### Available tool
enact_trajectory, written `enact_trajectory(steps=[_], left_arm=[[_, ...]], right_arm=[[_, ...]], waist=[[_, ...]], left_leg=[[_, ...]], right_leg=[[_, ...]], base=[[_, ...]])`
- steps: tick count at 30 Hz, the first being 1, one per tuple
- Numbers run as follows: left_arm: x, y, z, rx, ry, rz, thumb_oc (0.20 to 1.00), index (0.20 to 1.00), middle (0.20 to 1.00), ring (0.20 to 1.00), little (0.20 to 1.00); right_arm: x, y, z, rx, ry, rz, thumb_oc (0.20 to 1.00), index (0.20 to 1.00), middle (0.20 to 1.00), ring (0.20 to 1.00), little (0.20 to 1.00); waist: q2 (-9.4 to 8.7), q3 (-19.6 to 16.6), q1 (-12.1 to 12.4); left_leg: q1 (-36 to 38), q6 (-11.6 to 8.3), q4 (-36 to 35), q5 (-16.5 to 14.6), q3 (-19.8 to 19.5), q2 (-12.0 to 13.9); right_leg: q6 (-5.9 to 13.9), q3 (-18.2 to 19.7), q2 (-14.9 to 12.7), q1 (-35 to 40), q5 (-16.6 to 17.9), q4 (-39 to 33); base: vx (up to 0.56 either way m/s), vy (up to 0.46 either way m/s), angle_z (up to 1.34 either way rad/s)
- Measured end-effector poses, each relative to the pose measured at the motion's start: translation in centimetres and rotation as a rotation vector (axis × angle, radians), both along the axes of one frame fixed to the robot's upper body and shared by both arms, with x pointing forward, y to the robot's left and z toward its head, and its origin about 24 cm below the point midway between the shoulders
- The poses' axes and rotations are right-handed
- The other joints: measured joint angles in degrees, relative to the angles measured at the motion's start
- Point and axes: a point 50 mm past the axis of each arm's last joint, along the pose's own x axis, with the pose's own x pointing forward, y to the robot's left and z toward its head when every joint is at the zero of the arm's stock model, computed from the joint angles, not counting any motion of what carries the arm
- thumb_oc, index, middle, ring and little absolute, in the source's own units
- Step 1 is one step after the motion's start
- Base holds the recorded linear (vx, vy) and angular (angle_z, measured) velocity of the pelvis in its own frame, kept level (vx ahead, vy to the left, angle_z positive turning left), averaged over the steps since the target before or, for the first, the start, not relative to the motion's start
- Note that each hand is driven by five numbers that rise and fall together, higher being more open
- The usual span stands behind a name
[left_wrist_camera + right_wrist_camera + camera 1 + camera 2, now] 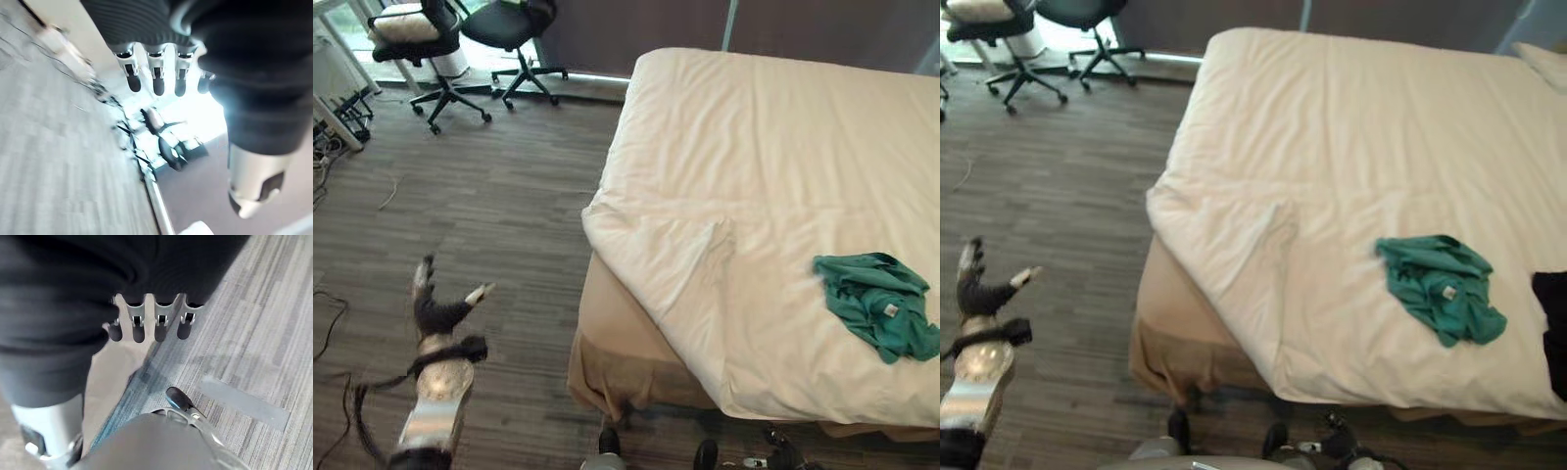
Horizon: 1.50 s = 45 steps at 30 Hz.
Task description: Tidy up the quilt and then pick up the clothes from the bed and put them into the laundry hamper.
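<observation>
A cream quilt [754, 186] lies spread over the bed, with a raised crease near its front left corner [710, 245]. A crumpled green garment [879, 302] rests on the quilt toward the front right. A dark piece of cloth [1553, 328] shows at the right edge, on the quilt. My left hand [437, 315] hangs over the floor to the left of the bed, open with fingers [155, 78] straight and nothing in it. My right hand [139, 328] is held low over the floor, open and holding nothing.
Two black office chairs [431, 44] [514, 24] stand at the back left by a window. Desk legs and cables [337, 113] sit at the far left. The bed's tan base [617, 343] shows under the quilt's front corner. A pillow [1542, 59] lies at the head.
</observation>
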Motion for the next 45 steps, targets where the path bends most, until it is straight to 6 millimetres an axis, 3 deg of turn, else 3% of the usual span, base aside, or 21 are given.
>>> enact_trajectory(steps=[4, 5, 6, 7, 8, 10, 11, 14, 16, 19, 20, 22, 26, 31, 35, 38, 39, 40, 41, 42, 45], left_arm=[[3.1, -4.9, 2.7, 0.168, -0.062, -0.217, 1.000, 1.000, 1.000, 1.000, 1.000], [5.4, -7.8, 3.7, 0.218, -0.048, -0.314, 1.000, 1.000, 1.000, 1.000, 1.000], [7.3, -9.0, 4.3, 0.340, 0.012, -0.384, 1.000, 1.000, 1.000, 1.000, 1.000], [4.6, -5.5, 5.7, 0.383, -0.050, -0.359, 1.000, 1.000, 1.000, 1.000, 1.000], [3.5, -4.1, 5.5, 0.380, -0.051, -0.315, 1.000, 1.000, 1.000, 1.000, 1.000], [3.9, -4.9, 3.0, 0.360, 0.020, -0.322, 1.000, 1.000, 1.000, 1.000, 1.000], [4.5, -5.5, 0.2, 0.418, 0.149, -0.343, 1.000, 1.000, 1.000, 1.000, 1.000], [5.5, -5.9, -2.9, 0.618, 0.346, -0.373, 1.000, 1.000, 1.000, 1.000, 1.000], [6.2, -6.2, -4.4, 0.727, 0.427, -0.371, 1.000, 1.000, 1.000, 1.000, 1.000], [6.5, -5.7, -4.8, 0.805, 0.474, -0.354, 1.000, 1.000, 1.000, 1.000, 1.000], [6.4, -5.7, -5.0, 0.815, 0.481, -0.355, 0.592, 0.592, 0.592, 0.592, 0.592], [6.2, -6.4, -6.1, 0.807, 0.499, -0.373, 0.200, 0.200, 0.200, 0.200, 0.200], [5.2, -6.5, -7.5, 0.810, 0.527, -0.387, 0.200, 0.200, 0.200, 0.200, 0.200], [4.2, -6.4, -7.8, 0.791, 0.519, -0.409, 0.200, 0.200, 0.200, 0.200, 0.200], [0.9, -4.1, -9.1, 0.724, 0.565, -0.385, 0.200, 0.200, 0.200, 0.200, 0.200], [-1.7, -2.1, -10.1, 0.653, 0.613, -0.339, 0.200, 0.200, 0.200, 0.200, 0.200], [-3.3, -1.2, -10.8, 0.607, 0.639, -0.306, 0.382, 0.382, 0.382, 0.382, 0.382], [-4.2, -0.9, -11.4, 0.558, 0.649, -0.283, 0.909, 0.909, 0.909, 0.909, 0.909], [-4.4, -0.8, -11.6, 0.544, 0.647, -0.281, 1.000, 1.000, 1.000, 1.000, 1.000], [-4.9, -0.5, -11.9, 0.501, 0.648, -0.248, 1.000, 1.000, 1.000, 1.000, 1.000], [-5.6, 0.2, -12.6, 0.417, 0.668, -0.175, 1.000, 1.000, 1.000, 1.000, 1.000]], right_arm=[[0.8, 0.6, -0.1, 0.014, 0.005, 0.022, 1.000, 1.000, 1.000, 1.000, 1.000], [0.2, 0.3, -0.1, 0.003, 0.019, 0.057, 1.000, 1.000, 1.000, 1.000, 1.000], [0.1, -0.2, -0.1, -0.003, 0.047, 0.054, 1.000, 1.000, 1.000, 1.000, 1.000], [2.9, 0.0, 1.0, 0.020, -0.078, 0.041, 1.000, 1.000, 1.000, 1.000, 1.000], [3.2, -0.3, 1.3, 0.008, -0.108, 0.046, 1.000, 1.000, 1.000, 1.000, 1.000], [0.9, -0.4, 0.3, -0.012, -0.007, 0.041, 1.000, 1.000, 1.000, 1.000, 1.000], [-0.5, -0.3, -0.3, -0.018, 0.061, 0.047, 1.000, 1.000, 1.000, 1.000, 1.000], [1.1, 0.1, 0.1, -0.011, 0.008, 0.054, 1.000, 1.000, 1.000, 1.000, 1.000], [2.0, 0.0, 0.3, -0.026, -0.021, 0.057, 1.000, 1.000, 1.000, 1.000, 1.000], [2.8, -0.3, 0.7, -0.045, -0.062, 0.048, 1.000, 1.000, 1.000, 1.000, 1.000], [2.5, -0.6, 0.6, -0.053, -0.056, 0.035, 1.000, 1.000, 1.000, 1.000, 1.000], [2.2, -1.5, 0.7, -0.075, -0.052, 0.007, 1.000, 1.000, 1.000, 1.000, 1.000], [2.1, -2.7, 1.0, -0.114, -0.055, -0.002, 1.000, 1.000, 1.000, 1.000, 1.000], [2.1, -3.6, 1.2, -0.136, -0.071, -0.060, 1.000, 1.000, 1.000, 1.000, 1.000], [2.5, -5.3, 1.8, -0.146, -0.110, -0.176, 1.000, 1.000, 1.000, 1.000, 1.000], [3.3, -7.9, 3.1, -0.179, -0.169, -0.277, 1.000, 1.000, 1.000, 1.000, 1.000], [4.2, -9.4, 4.1, -0.187, -0.217, -0.327, 1.000, 1.000, 1.000, 1.000, 1.000], [5.0, -10.9, 5.2, -0.217, -0.269, -0.355, 1.000, 1.000, 1.000, 1.000, 1.000], [5.6, -12.0, 6.1, -0.230, -0.302, -0.380, 1.000, 1.000, 1.000, 1.000, 1.000], [6.7, -14.3, 8.3, -0.286, -0.377, -0.386, 1.000, 1.000, 1.000, 1.000, 1.000], [8.4, -17.3, 11.8, -0.389, -0.489, -0.389, 1.000, 1.000, 1.000, 1.000, 1.000]], waist=[[-0.42, -1.87, -4.12], [-0.70, -2.35, -4.52], [-0.52, -2.95, -2.68], [-0.23, -3.53, -5.78], [0.30, -3.74, -7.31], [1.36, -5.11, -7.84], [1.67, -5.25, -6.85], [1.91, -5.19, -7.37], [1.75, -4.88, -10.31], [1.37, -3.12, -11.95], [1.63, -2.77, -11.98], [2.76, -1.96, -11.62], [4.33, -0.76, -11.52], [3.75, -0.28, -11.36], [2.96, 0.01, -11.18], [2.88, 0.06, -9.08], [2.65, 0.09, -8.89], [2.44, -0.13, -8.98], [2.19, -0.21, -8.89], [1.64, -0.49, -8.28], [0.62, -1.39, -7.95]], left_leg=[[0.79, -0.11, -0.13, -0.18, 1.87, 0.11], [1.03, -0.01, 0.28, -0.11, 3.01, -0.34], [-0.08, 0.06, 0.20, -0.02, 2.39, 0.19], [0.39, -0.68, -0.10, -0.88, 5.66, 0.51], [0.87, -0.87, -0.10, -1.02, 6.09, 0.67], [0.41, -0.82, 0.01, -0.97, 4.91, 0.60], [0.19, -0.78, 0.26, -0.96, 5.60, 0.45], [-3.66, -0.04, 0.23, -0.10, 6.86, 0.62], [-5.37, 0.45, 0.22, 0.32, 7.54, 0.05], [-5.98, 0.59, -0.15, 0.29, 8.94, -0.22], [-6.17, 0.55, -0.15, 0.20, 9.37, -0.21], [-6.08, 0.54, -0.15, 0.20, 9.30, -0.24], [-5.43, 0.56, -0.15, 0.23, 9.32, -0.26], [-3.30, 0.38, -0.18, -0.17, 8.78, -0.07], [-1.34, 0.12, -0.18, -0.45, 7.76, -0.04], [-0.55, 0.03, -0.18, -0.88, 7.37, -0.01], [-0.47, -0.03, -0.18, -0.93, 7.05, -0.05], [-0.38, 0.02, -0.18, -0.91, 6.61, -0.06], [-0.34, -0.10, -0.18, -0.99, 6.29, -0.03], [-0.11, -0.26, -0.18, -1.26, 6.15, 0.05], [-0.31, 0.02, -0.16, -0.97, 5.46, 0.18]], right_leg=[[0.17, 1.67, -0.05, -0.29, 0.06, -0.30], [0.00, 3.04, 0.13, -0.85, 0.18, 0.04], [0.27, 2.53, 0.09, -1.52, 0.66, 0.20], [0.26, 3.73, 0.01, -3.16, 0.74, -0.04], [0.10, 3.38, -0.06, -2.96, 1.38, -0.21], [0.08, 2.64, 0.15, -3.21, 1.39, 0.08], [0.15, 3.65, 0.42, -4.44, 1.49, 0.13], [-0.01, 4.59, 0.13, -8.61, 3.13, 0.13], [-0.02, 4.99, -0.39, -10.61, 3.96, 0.13], [0.35, 6.33, -0.83, -12.12, 4.16, -0.21], [0.28, 6.36, -0.85, -12.45, 3.87, -0.21], [0.14, 6.36, -0.83, -12.31, 3.75, -0.22], [0.01, 6.38, -0.68, -11.66, 4.32, 0.11], [0.03, 5.76, -0.62, -9.10, 4.23, 0.01], [0.14, 5.06, -0.64, -6.68, 3.61, -0.23], [0.40, 4.75, -0.67, -5.71, 2.98, -0.25], [0.44, 4.42, -0.69, -5.39, 2.92, -0.25], [0.52, 4.11, -0.72, -4.89, 2.82, -0.26], [0.56, 3.68, -0.71, -4.48, 2.53, -0.25], [0.51, 3.51, -0.67, -4.17, 2.49, -0.25], [0.24, 2.78, -0.50, -3.93, 2.54, -0.21]], base=[[0.06, 0.062, -0.25], [0.05, 0.095, -0.20], [-0.03, 0.047, -0.81], [-0.03, 0.015, -0.95], [-0.02, 0.019, -0.81], [-0.05, 0.029, 0.10], [-0.11, 0.035, -0.11], [-0.13, 0.043, -0.27], [-0.10, 0.051, -0.13], [-0.05, 0.036, -0.24], [0.02, 0.028, -0.08], [0.03, 0.034, 0.02], [0.02, 0.027, 0.00], [0.03, 0.019, 0.05], [0.01, 0.017, 0.09], [0.01, 0.011, 0.03], [0.01, 0.026, 0.15], [0.00, 0.030, 0.18], [0.00, 0.026, 0.16], [-0.01, 0.032, 0.13], [-0.01, 0.017, 0.11]])
